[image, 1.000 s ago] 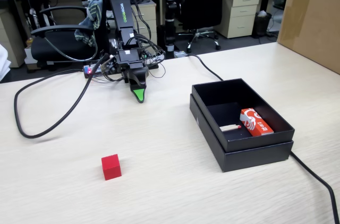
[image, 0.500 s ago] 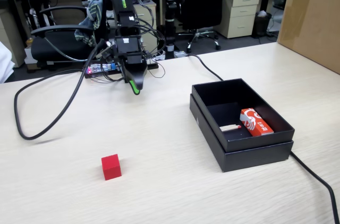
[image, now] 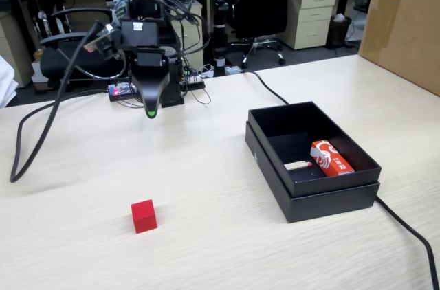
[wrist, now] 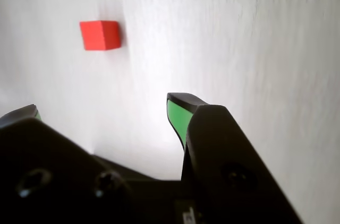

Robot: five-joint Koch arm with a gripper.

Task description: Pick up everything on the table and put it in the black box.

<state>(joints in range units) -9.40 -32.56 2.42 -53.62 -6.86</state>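
A small red cube (image: 144,216) sits on the pale wood-grain table (image: 206,187) at the front left in the fixed view; it also shows in the wrist view (wrist: 100,35) at the upper left. My gripper (image: 150,108) hangs above the table near the arm's base, well behind the cube. In the wrist view the gripper (wrist: 103,108) is open and empty, its green-padded fingertips (wrist: 177,116) wide apart over bare table. The black box (image: 357,187) stands at the right, seated in its lid.
Inside the box lie an orange-red printed packet (image: 331,157) and a pale thin stick (image: 298,165). A black cable (image: 405,228) runs past the box to the front right; another cable (image: 31,132) loops at the left. A brown carton (image: 405,22) stands at the back right.
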